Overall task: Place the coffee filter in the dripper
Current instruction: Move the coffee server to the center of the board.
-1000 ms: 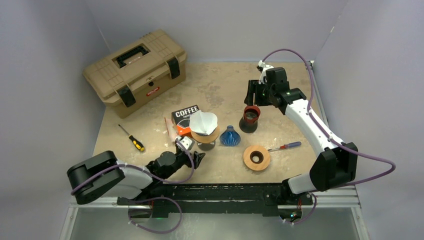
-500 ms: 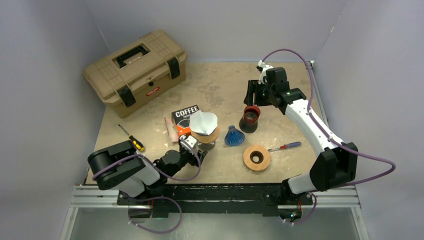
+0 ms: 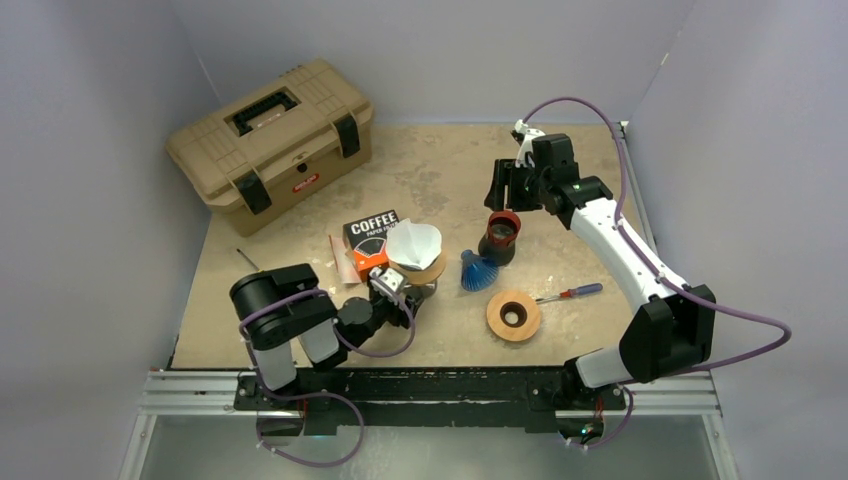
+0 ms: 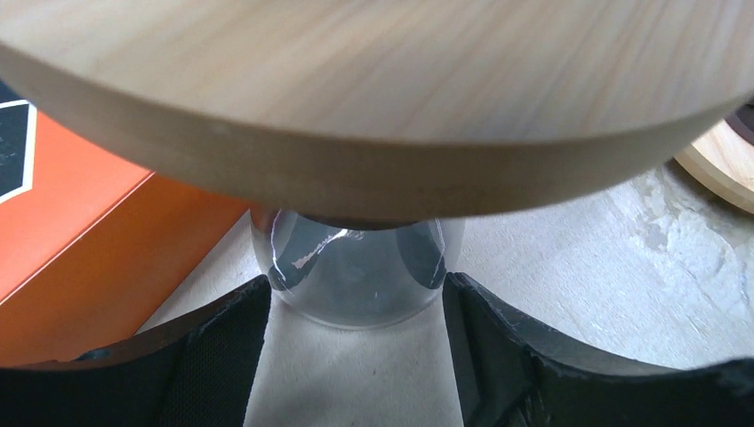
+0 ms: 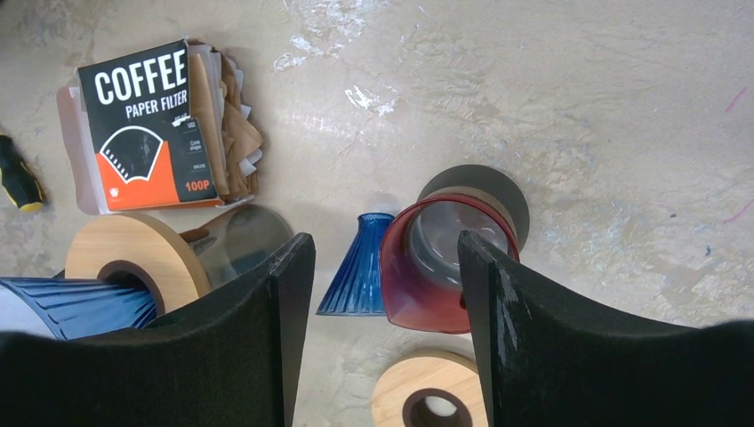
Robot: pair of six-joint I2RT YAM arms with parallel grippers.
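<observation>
A white coffee filter (image 3: pixel 412 242) sits in the cone of a dripper with a wooden collar (image 3: pixel 425 270) at the table's middle. In the left wrist view that collar (image 4: pixel 382 107) fills the top, with the clear glass base (image 4: pixel 356 276) under it. My left gripper (image 3: pixel 395 288) (image 4: pixel 356 283) lies low on the table, open, its fingertips (image 4: pixel 253 307) at either side of the glass base. My right gripper (image 3: pixel 508 195) (image 5: pixel 384 245) hangs open above a red dripper (image 3: pixel 500 235) (image 5: pixel 445 267), holding nothing.
A blue dripper (image 3: pixel 478 270) (image 5: pixel 356 267) lies tipped against the red one. A wooden ring (image 3: pixel 513 315) and a screwdriver (image 3: pixel 570 293) lie at the front right. The coffee filter box (image 3: pixel 370 238) (image 5: pixel 147 124) stands behind the left gripper. A tan toolbox (image 3: pixel 270 140) sits at the back left.
My left arm has swung right and brought its gripper up to the dripper's base. The dripper slid slightly right and the blue dripper was nudged toward the red one. The right arm is still.
</observation>
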